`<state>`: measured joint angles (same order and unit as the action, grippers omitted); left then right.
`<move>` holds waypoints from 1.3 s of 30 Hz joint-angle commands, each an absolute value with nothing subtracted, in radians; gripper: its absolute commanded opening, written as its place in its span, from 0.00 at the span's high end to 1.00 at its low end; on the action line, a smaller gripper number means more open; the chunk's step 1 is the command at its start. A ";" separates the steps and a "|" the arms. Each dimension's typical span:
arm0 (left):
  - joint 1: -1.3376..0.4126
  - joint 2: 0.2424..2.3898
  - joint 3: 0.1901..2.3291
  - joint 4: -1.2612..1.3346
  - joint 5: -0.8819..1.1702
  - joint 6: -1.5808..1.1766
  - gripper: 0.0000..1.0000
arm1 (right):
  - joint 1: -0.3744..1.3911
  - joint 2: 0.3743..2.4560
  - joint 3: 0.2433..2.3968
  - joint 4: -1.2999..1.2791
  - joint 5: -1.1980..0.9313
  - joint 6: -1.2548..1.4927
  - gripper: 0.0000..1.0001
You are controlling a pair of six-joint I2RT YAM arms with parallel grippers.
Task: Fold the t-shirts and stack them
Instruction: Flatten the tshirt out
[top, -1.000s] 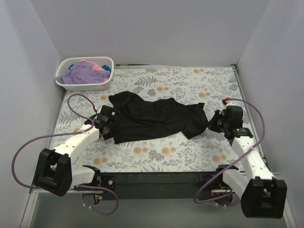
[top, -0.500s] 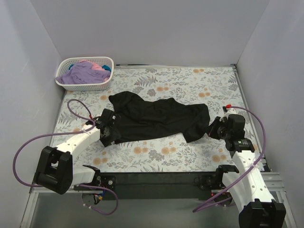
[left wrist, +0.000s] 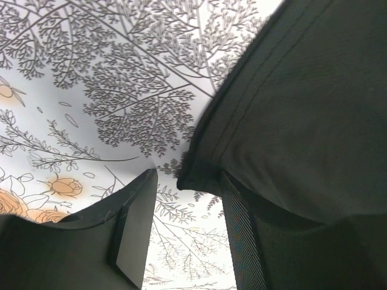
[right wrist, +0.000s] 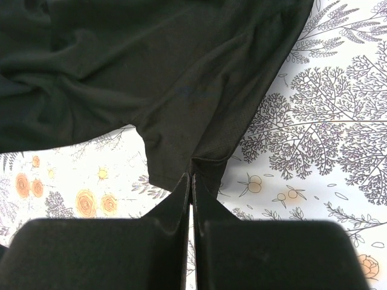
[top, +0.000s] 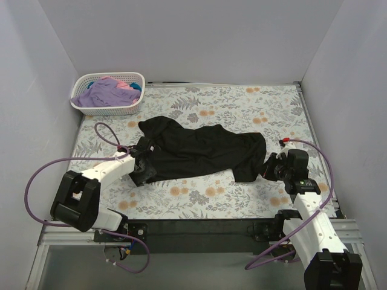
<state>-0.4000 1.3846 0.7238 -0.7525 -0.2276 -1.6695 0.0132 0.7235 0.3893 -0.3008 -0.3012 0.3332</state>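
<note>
Far-left corner, basket [top: 84, 109] (clothes [top: 101, 92] inside), black tee [top: 199, 151] central

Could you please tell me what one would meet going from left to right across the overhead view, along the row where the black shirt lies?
left gripper → black t-shirt → right gripper

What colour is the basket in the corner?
The basket is white; the top view shows it best.
</note>
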 commanded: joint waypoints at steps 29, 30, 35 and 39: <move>-0.433 1.503 0.986 -0.821 -0.471 -1.609 1.00 | 0.012 0.794 0.514 -0.256 -0.206 0.360 0.99; -0.427 1.508 1.032 -0.846 -0.495 -1.576 1.00 | 0.011 0.823 0.593 -0.261 -0.195 0.365 0.99; -0.408 1.571 1.456 -0.943 -0.566 -1.471 1.00 | 0.009 0.922 0.872 -0.308 -0.123 0.362 0.99; -0.408 1.629 1.789 -1.054 -0.618 -1.390 1.00 | 0.011 0.986 1.128 -0.359 -0.107 0.318 0.99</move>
